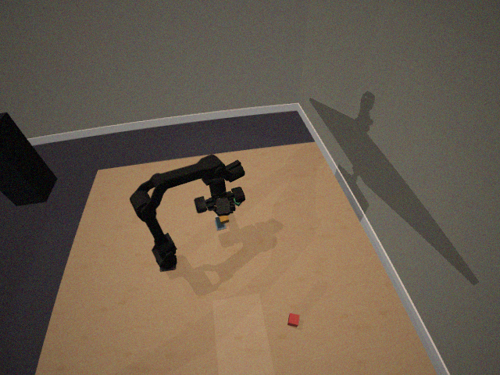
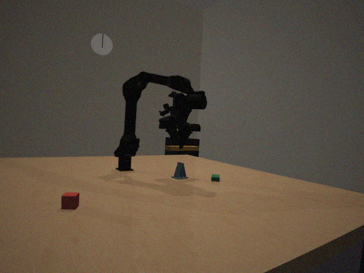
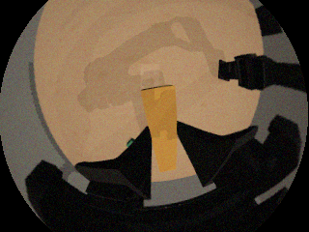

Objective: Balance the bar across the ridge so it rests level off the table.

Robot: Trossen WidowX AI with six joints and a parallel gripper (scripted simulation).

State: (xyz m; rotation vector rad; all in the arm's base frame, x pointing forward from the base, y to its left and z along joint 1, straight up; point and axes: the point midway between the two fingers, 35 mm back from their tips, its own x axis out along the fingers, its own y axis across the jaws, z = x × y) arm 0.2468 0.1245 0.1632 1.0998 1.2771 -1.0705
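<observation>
The orange bar (image 1: 223, 219) (image 2: 189, 148) (image 3: 159, 108) is held in the air and looks level in the exterior view. My gripper (image 2: 180, 145) (image 3: 162, 126) points down and is shut on the bar, with a finger on each side of its middle part. The blue-grey ridge (image 1: 219, 226) (image 2: 180, 170) stands on the table (image 1: 133, 323) (image 2: 182, 223). In the exterior view the bar is above the ridge with a clear gap between them. The gripper hides much of the bar in the top view. The ridge cannot be made out in the wrist view.
A green block (image 1: 237, 202) (image 2: 215, 178) (image 3: 129, 143) lies near the ridge, to its right in the exterior view. A red block (image 1: 293, 319) (image 2: 70, 201) lies farther off. A large black box (image 1: 24, 161) stands beyond the table's edge.
</observation>
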